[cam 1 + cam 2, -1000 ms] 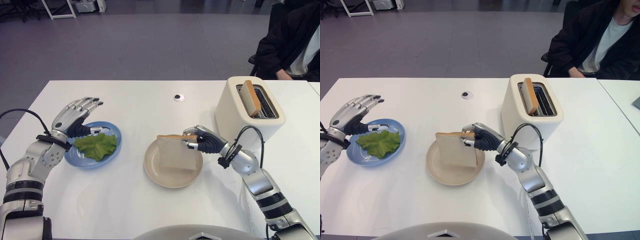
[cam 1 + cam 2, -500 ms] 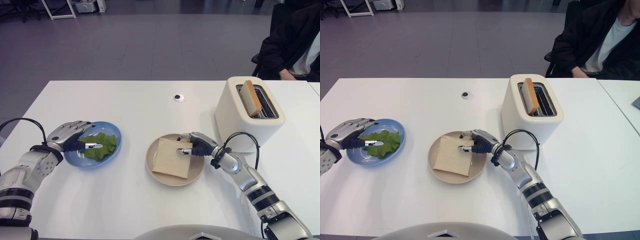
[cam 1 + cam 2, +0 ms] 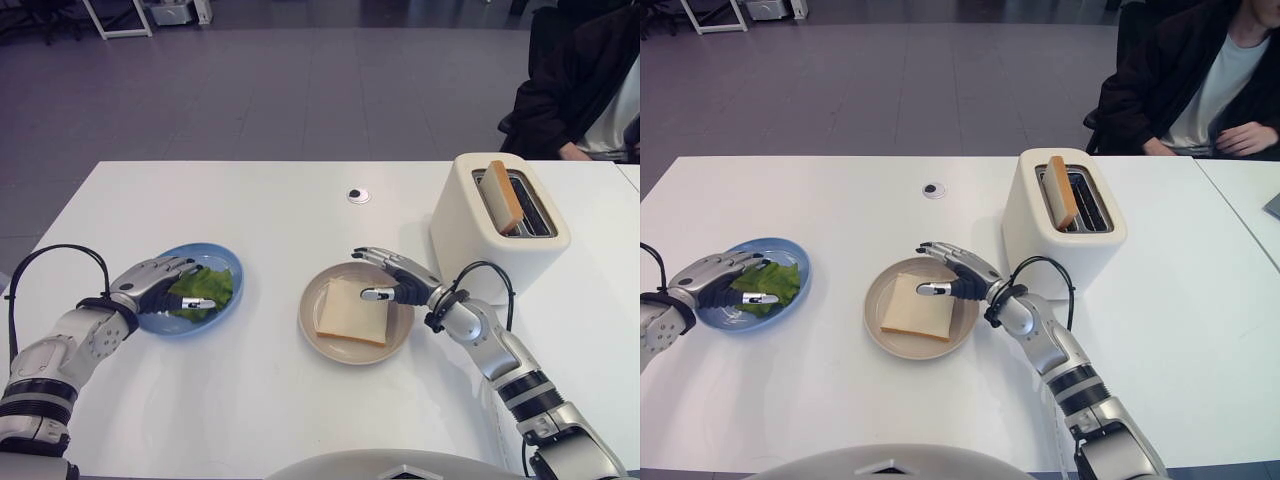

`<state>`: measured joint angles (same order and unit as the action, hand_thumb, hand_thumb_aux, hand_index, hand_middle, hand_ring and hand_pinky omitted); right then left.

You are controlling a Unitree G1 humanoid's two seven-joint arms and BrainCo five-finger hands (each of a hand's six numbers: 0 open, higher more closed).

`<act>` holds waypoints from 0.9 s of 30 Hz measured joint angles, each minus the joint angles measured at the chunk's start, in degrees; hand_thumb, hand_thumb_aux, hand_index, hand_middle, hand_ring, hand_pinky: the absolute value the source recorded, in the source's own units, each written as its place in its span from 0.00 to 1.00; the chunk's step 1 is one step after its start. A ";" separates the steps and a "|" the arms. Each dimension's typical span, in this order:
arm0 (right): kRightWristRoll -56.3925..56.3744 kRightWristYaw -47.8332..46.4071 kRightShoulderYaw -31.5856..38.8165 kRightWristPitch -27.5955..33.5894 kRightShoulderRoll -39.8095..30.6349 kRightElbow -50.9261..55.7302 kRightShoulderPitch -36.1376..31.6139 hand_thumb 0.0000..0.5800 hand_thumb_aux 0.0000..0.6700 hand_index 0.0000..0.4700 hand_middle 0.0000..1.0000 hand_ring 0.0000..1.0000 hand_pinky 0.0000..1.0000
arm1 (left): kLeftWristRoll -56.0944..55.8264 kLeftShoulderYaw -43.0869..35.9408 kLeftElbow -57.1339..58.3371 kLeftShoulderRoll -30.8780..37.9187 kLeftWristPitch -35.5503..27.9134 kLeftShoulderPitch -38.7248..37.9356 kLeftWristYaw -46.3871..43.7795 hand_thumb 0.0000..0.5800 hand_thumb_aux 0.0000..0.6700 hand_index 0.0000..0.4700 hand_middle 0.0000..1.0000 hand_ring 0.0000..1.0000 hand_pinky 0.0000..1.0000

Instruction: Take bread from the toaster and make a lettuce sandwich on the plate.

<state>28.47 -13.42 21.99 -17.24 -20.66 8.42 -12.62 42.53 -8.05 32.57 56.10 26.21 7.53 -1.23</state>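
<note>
The slice [image 3: 352,310] is now lying flat on the plate [image 3: 306,322] in the middle of the tabletop, a little toward the front edge; a second ago it was hanging upright from the right hand [image 3: 395,278], and half a second ago it was being laid down. That hand is now opening, its fingers spreading wide and lifting just above the plate's right rim, gripping nothing.

The left hand [image 3: 155,283] is coming down too; a second ago it was raised and open above the blue plate [image 3: 238,278] near the left edge, and now it is resting low over that plate, its fingers open over the lettuce [image 3: 215,285] and not yet pinching the leaf against the thumb.

The toaster [image 3: 480,245] is standing toward the back right corner, with a second slice [image 3: 499,195] sticking up from its slot.

So the base of the sandwich is looking placed; the lettuce is likely going next onto the slice, and the right hand is being freed for the toaster. The leaf is limp, so a loose pinch is risking a drop.
</note>
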 measured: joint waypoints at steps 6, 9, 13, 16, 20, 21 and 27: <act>-1.04 -0.67 -0.28 0.28 0.06 -1.69 0.49 0.00 0.00 0.00 0.00 0.00 0.00 | -0.88 -0.47 0.08 0.01 -0.29 0.48 -0.26 1.00 0.97 0.97 0.00 0.00 0.00; -1.38 -0.80 -0.66 0.35 0.06 -1.93 0.90 0.00 0.00 0.00 0.00 0.00 0.00 | -0.92 -0.88 0.08 0.01 0.04 0.71 -0.21 1.00 1.00 1.00 0.00 0.00 0.00; -1.45 -0.84 -0.86 0.36 0.06 -2.00 1.11 0.00 0.00 0.00 0.00 0.00 0.00 | -1.42 -0.97 -0.31 -0.06 1.53 1.05 0.89 1.00 1.00 1.00 0.00 0.00 0.00; -1.45 -0.82 -1.01 0.36 0.13 -2.03 1.14 0.00 0.00 0.00 0.00 0.00 0.00 | -3.15 -0.41 -0.72 -0.46 3.38 1.86 3.31 1.00 1.00 1.00 0.00 0.00 0.00; -1.87 -0.79 -1.89 0.39 0.15 -3.62 1.53 0.00 0.00 0.00 0.00 0.00 0.00 | -4.50 0.57 -1.27 -0.48 6.07 2.05 6.14 1.00 1.00 1.00 0.00 0.00 0.00; -2.40 -0.80 -2.41 0.42 0.12 -4.29 1.61 0.00 0.00 0.00 0.00 0.00 0.00 | -5.33 1.20 -1.88 -0.48 7.20 2.04 6.77 1.00 1.00 1.00 0.00 0.00 0.00; -5.63 -1.63 -6.01 0.94 -0.67 -9.45 2.31 0.00 0.00 0.00 0.00 0.00 0.00 | -10.91 2.41 -7.64 -2.31 14.96 2.41 6.57 1.00 1.00 1.00 0.00 0.00 0.00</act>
<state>22.85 -15.05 15.98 -16.31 -21.33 -1.03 -10.31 31.62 -5.64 24.93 53.79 41.17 9.95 5.33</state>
